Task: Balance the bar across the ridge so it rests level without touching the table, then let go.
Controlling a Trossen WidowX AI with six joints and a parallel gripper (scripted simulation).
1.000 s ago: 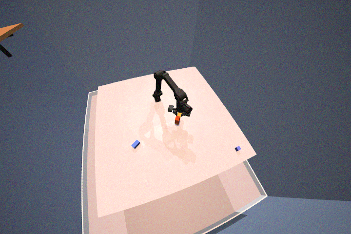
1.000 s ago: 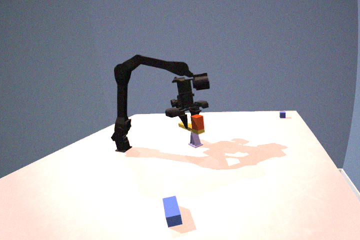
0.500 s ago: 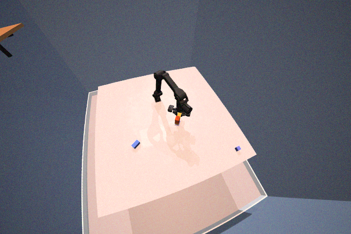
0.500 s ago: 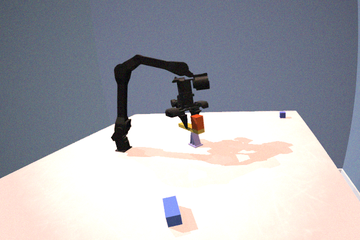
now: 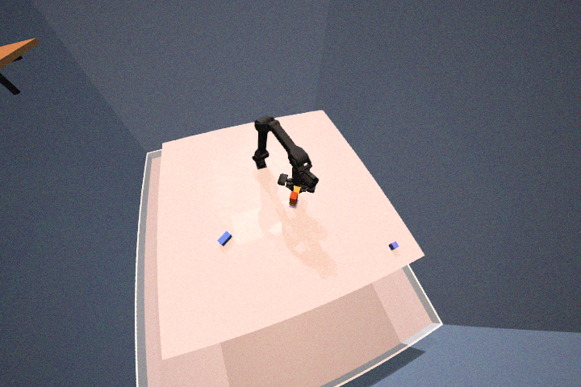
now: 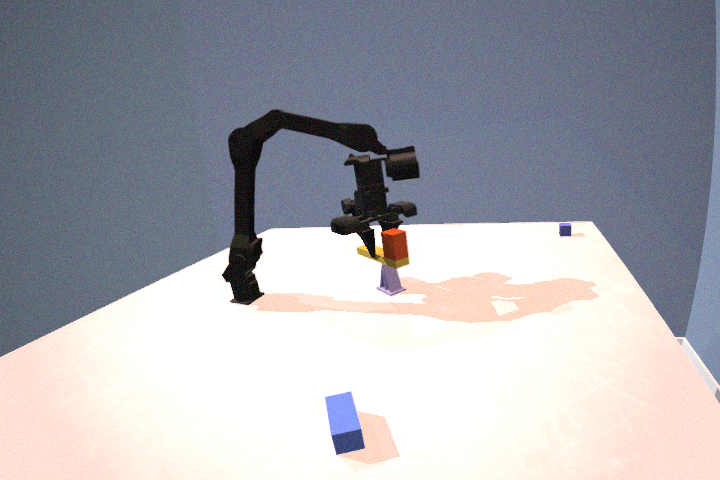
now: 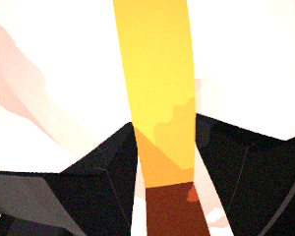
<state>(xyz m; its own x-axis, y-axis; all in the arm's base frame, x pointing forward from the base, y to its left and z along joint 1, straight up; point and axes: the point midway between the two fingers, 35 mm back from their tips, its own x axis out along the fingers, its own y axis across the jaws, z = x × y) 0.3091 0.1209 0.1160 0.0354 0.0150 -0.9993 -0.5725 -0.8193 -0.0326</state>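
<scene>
I saw my arm (image 6: 242, 186) arched high, wrist pointing straight down, its gripper (image 6: 379, 244) clamped on the yellow bar (image 6: 366, 251) atop the ridge (image 6: 391, 280).
</scene>
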